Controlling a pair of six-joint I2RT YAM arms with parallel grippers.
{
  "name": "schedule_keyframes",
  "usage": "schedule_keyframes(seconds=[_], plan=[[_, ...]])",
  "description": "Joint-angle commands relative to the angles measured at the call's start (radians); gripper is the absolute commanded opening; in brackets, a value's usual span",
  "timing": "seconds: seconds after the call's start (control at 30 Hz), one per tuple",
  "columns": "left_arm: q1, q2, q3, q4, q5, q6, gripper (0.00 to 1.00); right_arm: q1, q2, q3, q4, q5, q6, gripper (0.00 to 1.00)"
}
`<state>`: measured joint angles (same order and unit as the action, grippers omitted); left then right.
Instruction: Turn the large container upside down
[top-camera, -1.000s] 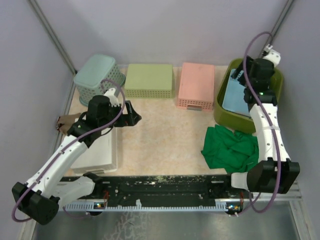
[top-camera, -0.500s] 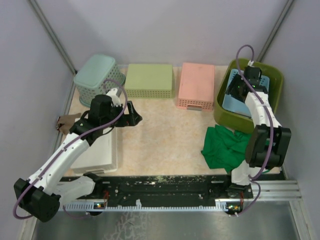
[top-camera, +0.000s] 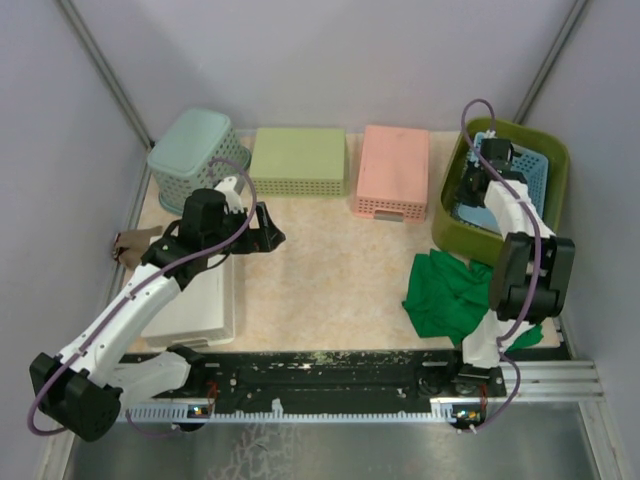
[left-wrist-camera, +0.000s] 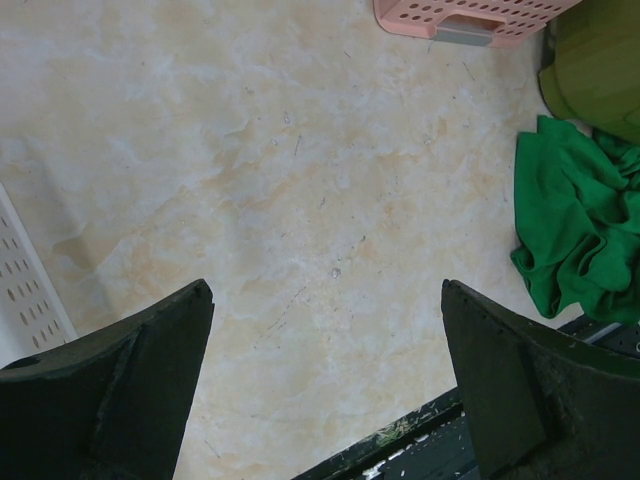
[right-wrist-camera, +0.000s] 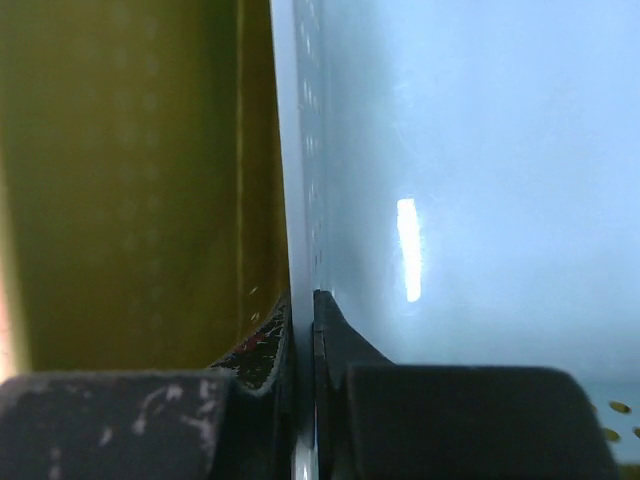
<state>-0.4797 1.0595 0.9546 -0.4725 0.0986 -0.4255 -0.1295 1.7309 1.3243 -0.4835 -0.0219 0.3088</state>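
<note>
Inside the large container (top-camera: 447, 222), right pincer (right-wrist-camera: 301, 312) pinches blue basket (top-camera: 536, 170) wall.

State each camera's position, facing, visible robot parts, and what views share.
Top external: above and behind the arms, looking down on the table; both arms show.
Left wrist: faces down at bare table, open left gripper framing it.
Right wrist: inside the large container, right gripper shut on the blue basket.
Shared: the large container appears in all three; green cloth in the first two.
</note>
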Motion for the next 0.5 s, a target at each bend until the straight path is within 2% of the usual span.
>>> schedule_keyframes(seconds=[0.0,0.27,0.37,0.47], plan=[[0.001,0.016,0.013,0.011,0.018,0.004,1.00,-0.004,-0.196,0.081,-0.019,-0.025,0.018,0.00],[0.001,0.021,0.013,0.028,0.014,0.010,1.00,-0.004,-0.416,0.264,-0.133,-0.077,0.047,0.00],[0.000,0.021,0.019,0.028,0.000,0.013,1.00,-0.004,-0.512,0.290,-0.110,-0.236,0.095,0.00],[0.002,0.021,0.035,0.010,-0.046,0.022,1.00,-0.003,-0.595,0.266,0.012,-0.457,0.178,0.00]])
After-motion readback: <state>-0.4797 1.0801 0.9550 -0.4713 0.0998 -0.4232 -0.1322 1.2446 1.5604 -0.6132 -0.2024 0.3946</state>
